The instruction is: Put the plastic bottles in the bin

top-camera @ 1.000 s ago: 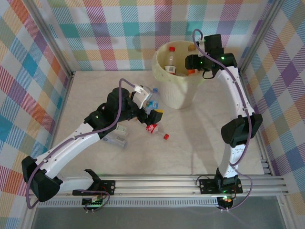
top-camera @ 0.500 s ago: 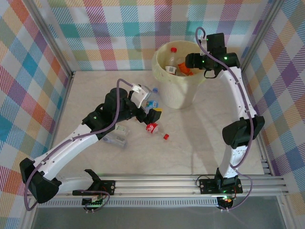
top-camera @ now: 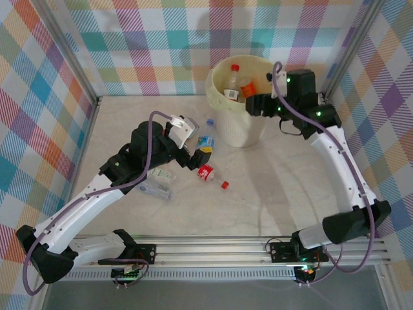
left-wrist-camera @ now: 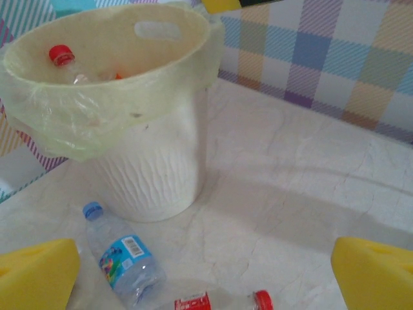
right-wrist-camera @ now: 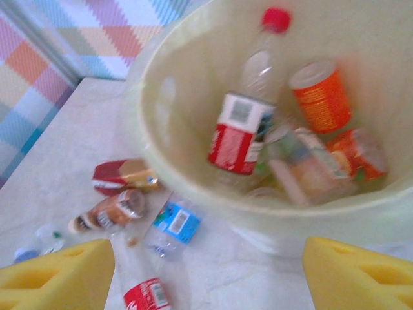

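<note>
The bin (top-camera: 233, 129) is set toward the far side of the table (top-camera: 277, 194), and a thin pale liner (left-wrist-camera: 45, 123) is draped over its rim. Several of the plastic bottles are already gathered inside it. A red-capped bottle (right-wrist-camera: 242, 126) is leaned against the inner wall, with an orange-labelled bottle (right-wrist-camera: 321, 97) just beside it. More crushed ones are piled below, too blurred to be told apart.

Other bottles are left on the table outside the bin. A blue-labelled bottle (top-camera: 205, 140) is laid just in front of the bin's base on the left arm's side, its blue cap pointed toward the bin wall. A red-labelled bottle (top-camera: 206, 172) is found a little farther from the bin, with its red cap (top-camera: 224, 185) still on. A clear crushed bottle (top-camera: 157, 188) is seen well apart from the bin, beside the left arm. A brown-labelled bottle (right-wrist-camera: 110, 210) is also made out on that side.

The left gripper (top-camera: 198, 157) is held high in front of the bin, above the blue-labelled and red-labelled bottles. Its jaws are spread wide and nothing is gripped between the yellow pads (left-wrist-camera: 35, 274). The right gripper (top-camera: 253, 103) is held at the bin's rim on the right arm's side. Its jaws are parted and nothing is held.
</note>
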### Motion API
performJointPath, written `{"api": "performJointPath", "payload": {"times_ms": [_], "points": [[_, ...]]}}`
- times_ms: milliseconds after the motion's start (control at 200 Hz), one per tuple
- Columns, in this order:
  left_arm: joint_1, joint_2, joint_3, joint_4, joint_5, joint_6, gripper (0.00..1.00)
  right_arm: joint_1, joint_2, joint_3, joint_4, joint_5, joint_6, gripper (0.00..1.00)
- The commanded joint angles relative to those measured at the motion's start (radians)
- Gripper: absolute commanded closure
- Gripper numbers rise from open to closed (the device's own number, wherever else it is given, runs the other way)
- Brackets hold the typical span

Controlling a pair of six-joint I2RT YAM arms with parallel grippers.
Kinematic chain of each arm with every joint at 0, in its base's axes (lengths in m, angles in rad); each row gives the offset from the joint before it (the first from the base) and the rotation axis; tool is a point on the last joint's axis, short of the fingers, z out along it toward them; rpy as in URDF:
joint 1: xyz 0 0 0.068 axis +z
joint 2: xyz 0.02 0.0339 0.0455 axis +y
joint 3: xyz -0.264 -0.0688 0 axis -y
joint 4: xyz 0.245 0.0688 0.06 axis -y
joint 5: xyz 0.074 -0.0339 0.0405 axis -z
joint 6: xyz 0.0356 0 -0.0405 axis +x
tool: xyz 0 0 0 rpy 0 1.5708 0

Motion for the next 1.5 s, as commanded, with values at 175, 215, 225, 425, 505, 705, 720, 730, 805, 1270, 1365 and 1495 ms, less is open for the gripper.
{"api": "performJointPath", "payload": {"times_ms": [175, 215, 225, 425, 505, 705, 720, 730, 805, 1270, 1365, 1495], "points": [[-0.003, -0.061, 0.113, -0.306, -0.002, 0.019, 0.0, 0.192, -0.112, -0.261, 0.12, -0.003, -0.009, 0.23], [-0.002, -0.083, 0.107, -0.334, -0.007, 0.011, 0.0, 0.208, -0.11, -0.278, 0.133, 0.0, 0.001, 0.23], [-0.003, -0.087, 0.104, -0.342, -0.009, 0.007, 0.0, 0.212, -0.109, -0.281, 0.137, -0.001, 0.005, 0.23], [-0.004, -0.232, 0.019, -0.456, -0.112, 0.011, 0.0, 0.301, -0.067, -0.333, 0.217, -0.01, 0.122, 0.23], [-0.003, -0.267, -0.015, -0.471, -0.215, 0.011, 0.0, 0.331, -0.049, -0.359, 0.271, -0.033, 0.159, 0.23], [-0.002, -0.243, -0.035, -0.493, -0.358, -0.062, 0.0, 0.38, -0.055, -0.422, 0.347, -0.092, 0.18, 0.22], [-0.002, -0.235, -0.033, -0.495, -0.367, -0.071, 0.0, 0.382, -0.059, -0.428, 0.35, -0.097, 0.179, 0.22], [-0.001, -0.231, -0.033, -0.496, -0.373, -0.078, 0.0, 0.383, -0.062, -0.432, 0.352, -0.1, 0.178, 0.22], [0.009, -0.184, -0.02, -0.51, -0.39, -0.109, 0.0, 0.387, -0.089, -0.465, 0.366, -0.147, 0.165, 0.2], [0.266, 0.31, 0.184, -0.543, -0.117, -0.056, 0.01, 0.39, -0.311, -0.659, 0.443, -0.195, 0.108, 0.0], [0.304, 0.415, 0.238, -0.551, -0.11, -0.01, 0.07, 0.39, -0.34, -0.681, 0.445, -0.201, 0.103, 0.0], [0.358, 0.552, 0.321, -0.574, -0.062, 0.018, 0.15, 0.39, -0.381, -0.704, 0.444, -0.205, 0.102, 0.0]]}}
